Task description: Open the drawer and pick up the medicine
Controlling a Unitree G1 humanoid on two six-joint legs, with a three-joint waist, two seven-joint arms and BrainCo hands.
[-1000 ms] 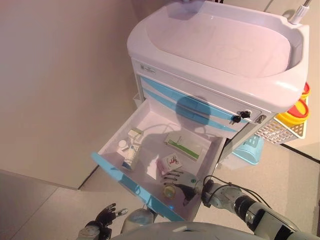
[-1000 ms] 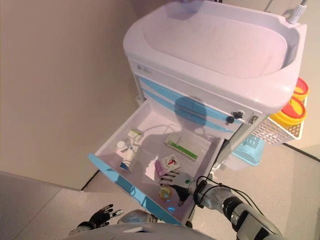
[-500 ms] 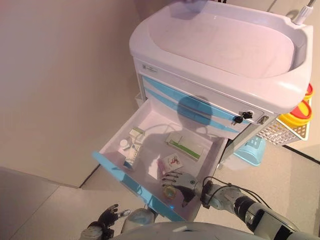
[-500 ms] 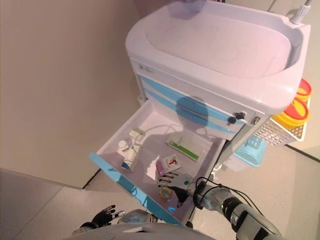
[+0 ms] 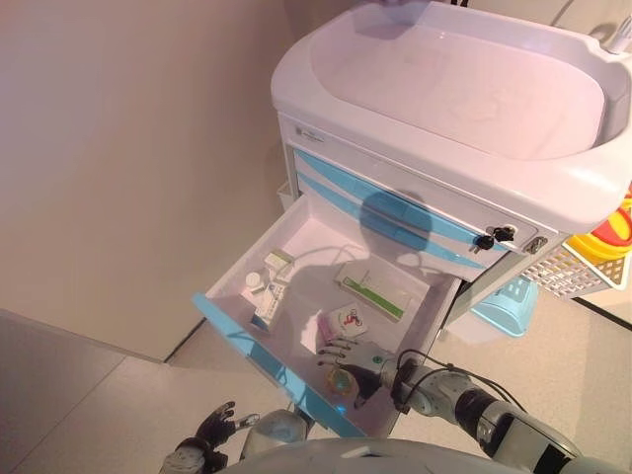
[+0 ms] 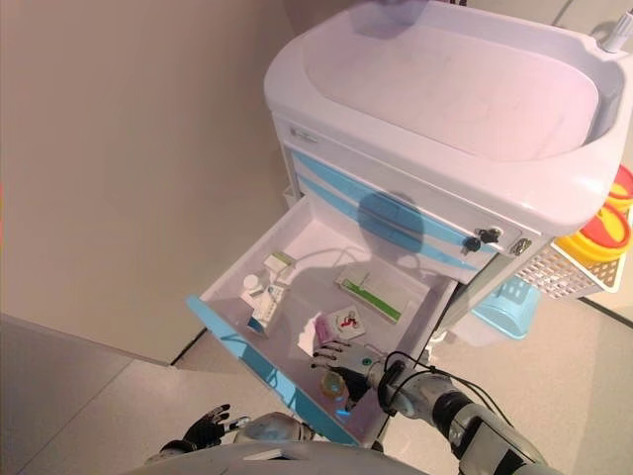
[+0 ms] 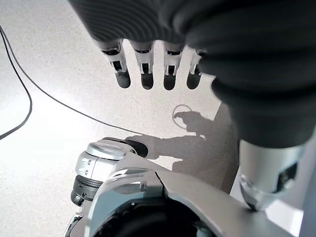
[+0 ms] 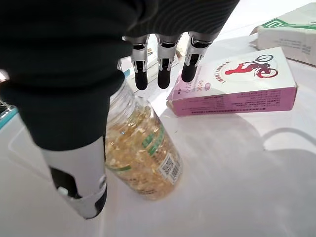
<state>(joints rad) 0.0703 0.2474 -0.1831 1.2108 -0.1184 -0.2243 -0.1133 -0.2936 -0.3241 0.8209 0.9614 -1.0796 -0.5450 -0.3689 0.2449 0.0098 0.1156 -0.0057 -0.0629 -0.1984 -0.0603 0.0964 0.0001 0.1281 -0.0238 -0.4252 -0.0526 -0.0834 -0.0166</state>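
The cart's lowest drawer (image 5: 265, 357), white with a blue front, stands pulled open. In its front right part stands a clear bottle of yellow capsules (image 8: 143, 159), upright; it also shows in the left eye view (image 5: 339, 380). My right hand (image 5: 359, 359) is in the drawer over the bottle, with straight fingers (image 8: 159, 59) above it and the thumb (image 8: 81, 173) beside it, open. A pink and white medicine box (image 8: 237, 81) lies just past the fingertips. My left hand (image 5: 211, 428) hangs low by the floor, open and empty.
A green and white box (image 5: 372, 293) lies at the drawer's back. Several small boxes and a small bottle (image 5: 265, 291) lie in its left part. The white cart (image 5: 464, 89) has keys (image 5: 494, 237) on its right side, a basket with yellow containers (image 5: 614, 235) and a blue bin (image 5: 506, 304).
The whole picture has shifted, so the camera has moved. My right hand stays over the capsule bottle in the drawer. The left hand has not moved.
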